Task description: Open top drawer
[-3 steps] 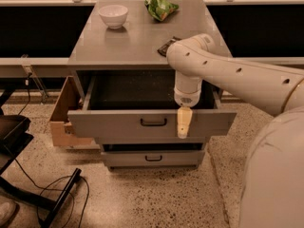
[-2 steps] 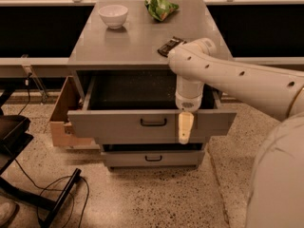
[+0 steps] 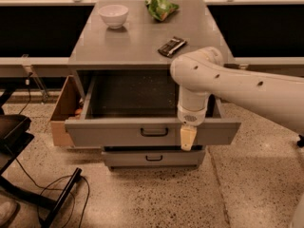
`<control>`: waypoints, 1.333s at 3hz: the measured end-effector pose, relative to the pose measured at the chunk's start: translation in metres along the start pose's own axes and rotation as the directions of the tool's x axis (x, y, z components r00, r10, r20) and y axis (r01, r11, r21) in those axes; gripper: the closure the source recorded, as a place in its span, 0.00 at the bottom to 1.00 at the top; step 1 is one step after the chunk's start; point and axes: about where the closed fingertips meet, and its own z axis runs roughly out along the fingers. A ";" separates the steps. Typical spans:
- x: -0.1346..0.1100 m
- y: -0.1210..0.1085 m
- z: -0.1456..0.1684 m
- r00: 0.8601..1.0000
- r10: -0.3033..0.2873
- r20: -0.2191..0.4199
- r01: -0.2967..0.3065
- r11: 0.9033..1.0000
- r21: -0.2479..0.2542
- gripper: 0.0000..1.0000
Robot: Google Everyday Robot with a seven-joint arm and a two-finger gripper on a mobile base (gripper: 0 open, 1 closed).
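Note:
The top drawer (image 3: 118, 132) is pulled out wide under the grey cabinet top (image 3: 137, 44). Its dark speckled inside shows and looks bare. Its small black bar handle (image 3: 154, 132) sits at the middle of the grey front. My white arm reaches in from the right. My gripper (image 3: 188, 139) hangs down over the drawer front, to the right of the handle and apart from it. It holds nothing that I can see.
A white bowl (image 3: 113, 15), a green bag (image 3: 161, 7) and a dark snack bar (image 3: 171, 46) lie on the cabinet top. A lower drawer (image 3: 153, 158) sits slightly out. A cardboard box (image 3: 64, 110) stands to the left. A black chair base (image 3: 28, 189) and cables lie on the floor.
My arm and gripper have moved outward from the cabinet. The drawer is pulled out further.

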 end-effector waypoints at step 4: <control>0.008 0.019 -0.006 1.000 0.006 -0.012 -0.006 0.999 -0.033 0.52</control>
